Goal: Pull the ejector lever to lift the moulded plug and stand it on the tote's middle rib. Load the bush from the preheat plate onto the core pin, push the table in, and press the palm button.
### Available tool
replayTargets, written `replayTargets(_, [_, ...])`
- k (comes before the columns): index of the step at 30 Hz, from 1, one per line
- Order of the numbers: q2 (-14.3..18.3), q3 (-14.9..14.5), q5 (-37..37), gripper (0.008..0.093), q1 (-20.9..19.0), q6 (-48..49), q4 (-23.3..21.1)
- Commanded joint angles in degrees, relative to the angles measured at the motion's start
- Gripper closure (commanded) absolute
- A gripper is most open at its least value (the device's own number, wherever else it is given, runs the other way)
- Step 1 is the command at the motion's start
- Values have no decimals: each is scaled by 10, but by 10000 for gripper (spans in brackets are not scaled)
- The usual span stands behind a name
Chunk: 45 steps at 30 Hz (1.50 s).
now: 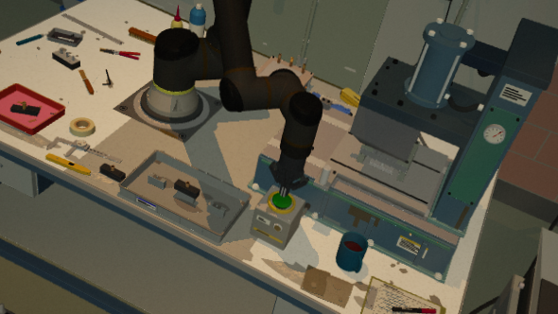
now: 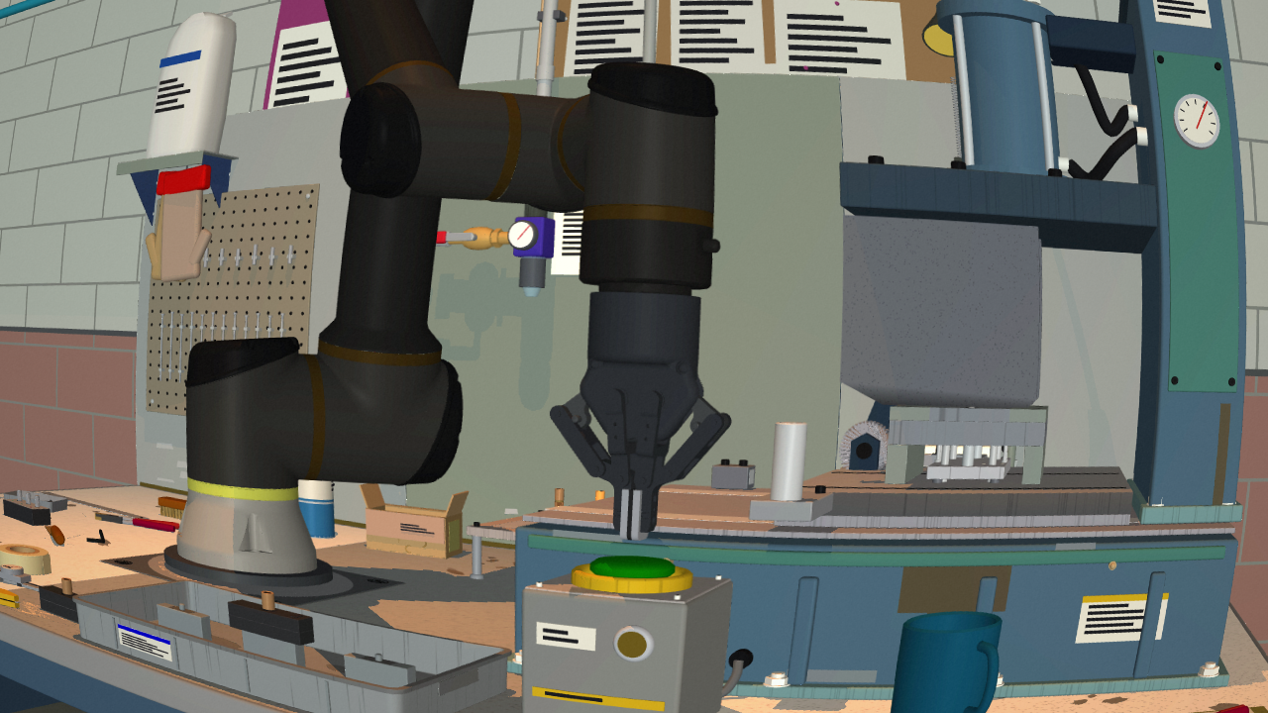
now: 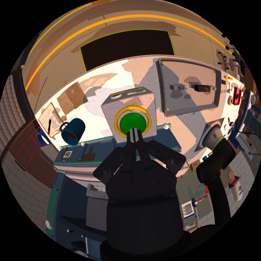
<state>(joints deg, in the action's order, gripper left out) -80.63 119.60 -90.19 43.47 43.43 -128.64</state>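
Note:
At the bench's front edge stands a grey control box (image 1: 273,222) with a green palm button (image 1: 282,202) (image 2: 631,568) (image 3: 133,123) in a yellow ring. Left of it lies the grey tote (image 1: 184,195) (image 3: 190,90). A black moulded plug (image 1: 187,188) (image 2: 270,621) with a brass top stands on a rib inside the tote. Behind the box is the blue press (image 1: 425,142), its table (image 2: 931,505) under the grey platen. My gripper (image 1: 284,190) (image 2: 635,525) (image 3: 133,133) hangs just above the button. It is closed and holds nothing.
Behind the press base, a preheat plate (image 1: 286,68) carries small brass bushes. A blue mug (image 1: 352,250) (image 2: 949,661) stands right of the control box. A red tray (image 1: 28,109), a tape roll (image 1: 82,126) and hand tools lie on the bench's left part.

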Motion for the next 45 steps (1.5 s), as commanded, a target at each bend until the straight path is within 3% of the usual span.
replayTargets(1, [0, 0, 0, 934, 0, 0, 0])
replayTargets(45, [8, 5, 0, 934, 0, 0, -14])
